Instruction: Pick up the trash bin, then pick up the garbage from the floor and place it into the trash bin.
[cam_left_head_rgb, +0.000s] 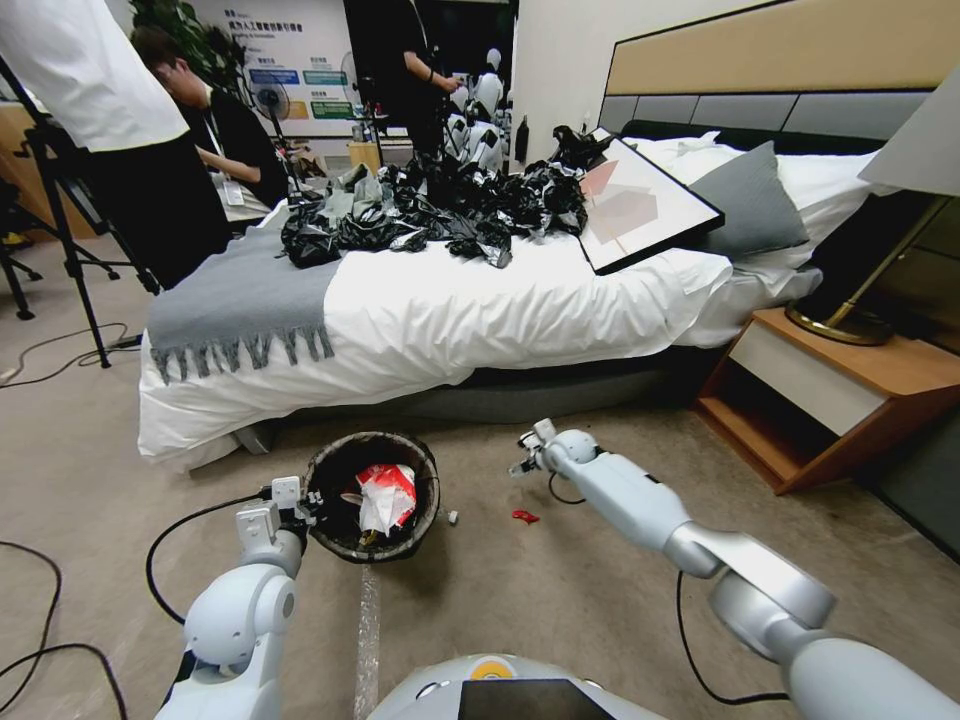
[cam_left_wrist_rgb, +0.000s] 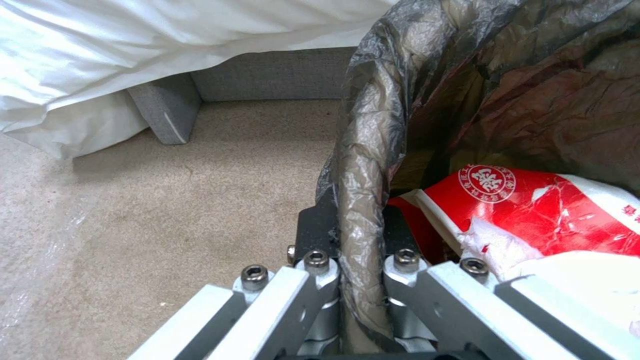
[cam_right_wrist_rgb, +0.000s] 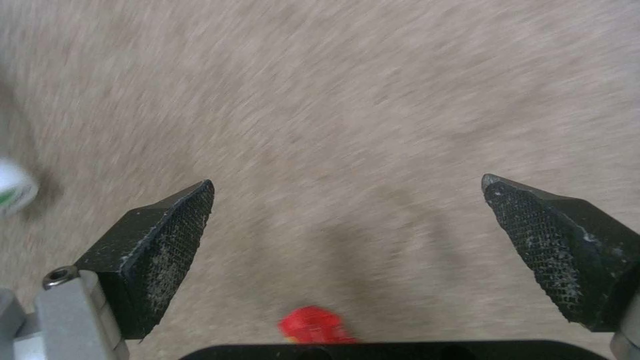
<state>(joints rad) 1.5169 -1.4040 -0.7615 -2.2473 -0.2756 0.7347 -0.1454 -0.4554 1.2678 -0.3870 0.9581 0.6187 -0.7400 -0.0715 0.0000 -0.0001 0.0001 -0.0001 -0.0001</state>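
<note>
Beige carpet runs under me to the bed. My left pincer is pinched on the bagged rim of the trash bin, which sits by the bed's foot with a red-and-white wrapper inside; the bin's rim is covered by the bag. My right pincer is spread wide above bare carpet, a red scrap partly cut off beneath it, a blurred white bit at the edge.
</note>
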